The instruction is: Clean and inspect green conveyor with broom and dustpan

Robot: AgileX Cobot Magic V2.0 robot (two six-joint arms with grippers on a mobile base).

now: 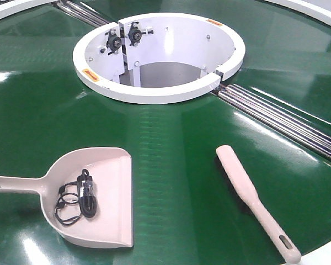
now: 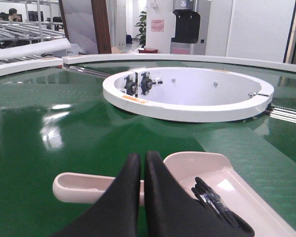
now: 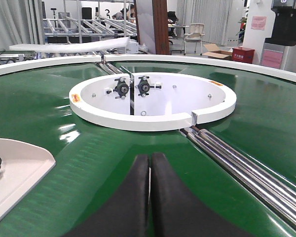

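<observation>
The green conveyor (image 1: 171, 138) fills the front view. On it, at the lower left, lies the beige dustpan (image 1: 110, 165), handle pointing left, with a black cable bundle (image 1: 77, 200) inside. The beige broom (image 1: 248, 194) lies flat at the lower right, its slotted handle end nearest. Neither gripper shows in the front view. In the left wrist view my left gripper (image 2: 142, 156) is shut and empty, above the dustpan's handle (image 2: 84, 186) where it meets the pan (image 2: 207, 165). My right gripper (image 3: 150, 157) is shut over bare belt; the dustpan's corner (image 3: 15, 168) shows at left. The broom is hidden there.
A white ring hub (image 1: 154, 95) with black bearing fittings stands at the belt's centre. Steel rollers (image 1: 281, 118) run diagonally from the hub toward the right. A white outer rim (image 3: 49, 60) borders the belt; roller racks and office furniture stand beyond.
</observation>
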